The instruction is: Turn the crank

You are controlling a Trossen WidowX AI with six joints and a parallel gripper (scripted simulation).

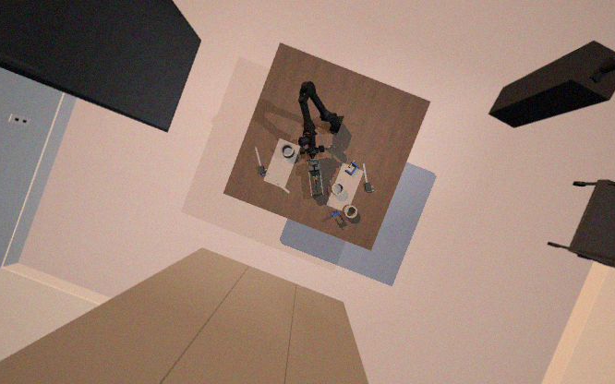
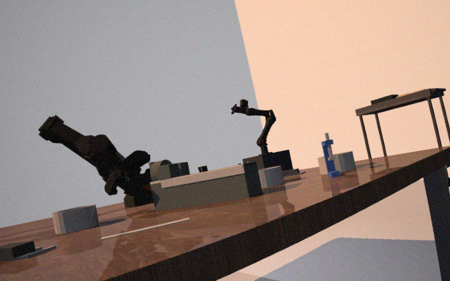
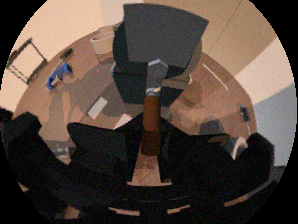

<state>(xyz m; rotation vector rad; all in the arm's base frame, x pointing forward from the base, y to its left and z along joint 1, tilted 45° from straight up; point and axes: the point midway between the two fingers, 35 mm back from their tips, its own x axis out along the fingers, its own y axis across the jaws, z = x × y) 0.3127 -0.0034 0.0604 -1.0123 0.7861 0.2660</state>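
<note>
Mid-frame, the claw [image 1: 312, 156] [image 3: 149, 115] is open around the crank's brown handle [image 3: 151, 122]. A blue clamp [image 1: 352, 168] [image 2: 330, 159] [image 3: 59, 76] stands upright, right of centre on the table [image 1: 372, 114] [image 2: 202, 244] [image 3: 65, 107].

Brown handle [image 3: 151, 120], blue clamp [image 1: 352, 168] [image 2: 330, 159] [image 3: 59, 76], grey-green machine body [image 2: 202, 192], dark brown wood-grained tabletop [image 1: 377, 124] [image 2: 171, 244].

Wall surfaces: blue-grey panel [image 2: 115, 52] adjoins peach panel [image 2: 359, 52]. Floor: pale pink [image 1: 467, 309]; blue-grey shadow of wooden table [image 1: 386, 114] [image 2: 342, 202]. Tan panelled unit [image 1: 234, 329] stands opposite dark slab [image 1: 86, 52]. Slim-legged side table [image 2: 401, 100] stands beyond main table. Light: warm on peach side; shadows cross tabletop.
</note>
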